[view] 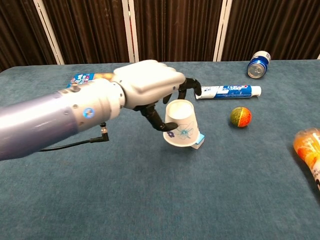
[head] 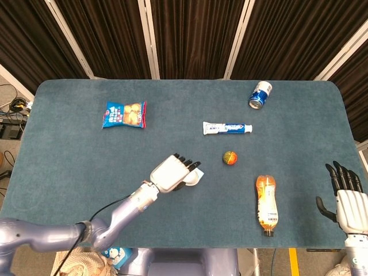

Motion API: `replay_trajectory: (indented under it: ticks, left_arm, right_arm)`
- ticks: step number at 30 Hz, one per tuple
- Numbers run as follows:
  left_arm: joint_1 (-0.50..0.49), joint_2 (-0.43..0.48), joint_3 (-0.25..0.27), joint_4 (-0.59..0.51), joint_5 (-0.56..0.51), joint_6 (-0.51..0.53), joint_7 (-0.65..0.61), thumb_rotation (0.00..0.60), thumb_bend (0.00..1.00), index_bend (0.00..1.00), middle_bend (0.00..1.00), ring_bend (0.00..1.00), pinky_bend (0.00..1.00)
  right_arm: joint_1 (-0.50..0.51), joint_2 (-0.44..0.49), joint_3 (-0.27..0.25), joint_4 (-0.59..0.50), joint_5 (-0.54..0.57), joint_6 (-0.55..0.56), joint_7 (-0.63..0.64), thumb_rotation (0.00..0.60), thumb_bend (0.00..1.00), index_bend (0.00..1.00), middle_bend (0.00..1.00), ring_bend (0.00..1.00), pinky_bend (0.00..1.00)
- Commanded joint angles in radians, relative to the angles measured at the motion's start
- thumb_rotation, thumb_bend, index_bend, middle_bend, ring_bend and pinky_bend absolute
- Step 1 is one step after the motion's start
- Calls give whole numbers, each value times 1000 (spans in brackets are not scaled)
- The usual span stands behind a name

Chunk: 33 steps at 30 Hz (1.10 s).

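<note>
Our left hand [view: 150, 87] grips the upside-down paper cup [view: 181, 123] above the table [view: 150, 200], over the small blue block [view: 200, 142]; our right hand [head: 348, 198] rests open and empty.

A blue-carpeted table [head: 69, 161] bears snack bag [head: 124, 114], toothpaste [head: 227, 127], can [head: 260, 95] (lying), ball [head: 229, 157], bottle [head: 266, 204].

Below the left robot hand [view: 147, 85], the paper cup [view: 181, 123] covers nearly all of the small blue block [view: 200, 142]; only a corner shows. Farther behind, its arm hides most of the snack bag [view: 85, 78]. The orange bottle [view: 309, 150] is cut by the chest view's right edge. The right robot hand [head: 348, 198] shows only in the head view, its wrist cropped at the bottom corner.
</note>
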<state>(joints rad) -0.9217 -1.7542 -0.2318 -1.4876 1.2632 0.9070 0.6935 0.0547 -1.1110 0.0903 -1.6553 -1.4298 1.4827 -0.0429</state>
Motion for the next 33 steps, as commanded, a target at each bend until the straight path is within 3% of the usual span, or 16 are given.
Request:
replay_trajectory:
  ticks: [1,14,19,25,30,33]
  left_arm:
    - [-38,-59,-13,69,-22,-9,7,600,330,192,381,419,459]
    - [-103,-175,-14,228,-42,-21,5,600,321,184,351,404,442]
    - [-104,-180,-8,236,-64,-13,35,600,218,98,203,252,283]
    - [-83,-149,-3,177,-88,29,78,600,167,1,45,91,175]
    - [-32,-78,16,54,-101,99,108,600,162,0,17,86,164]
    - [28,-4,52,-50,-81,174,115,600,159,0,9,86,164]
  right_arm:
    - [-1,4,1,-4,4,-3,8,600,385,0,0,0,61]
    - [-1,17,4,-14,9,-10,33,600,386,0,0,0,61]
    - [-1,18,5,-14,13,-11,35,600,386,0,0,0,61]
    - [-1,18,4,-14,14,-11,30,600,386,0,0,0,61]
    - [-2,17,2,-13,13,-13,21,600,386,0,0,0,61]
    - [-2,18,0,-12,15,-15,16,600,385,0,0,0,61]
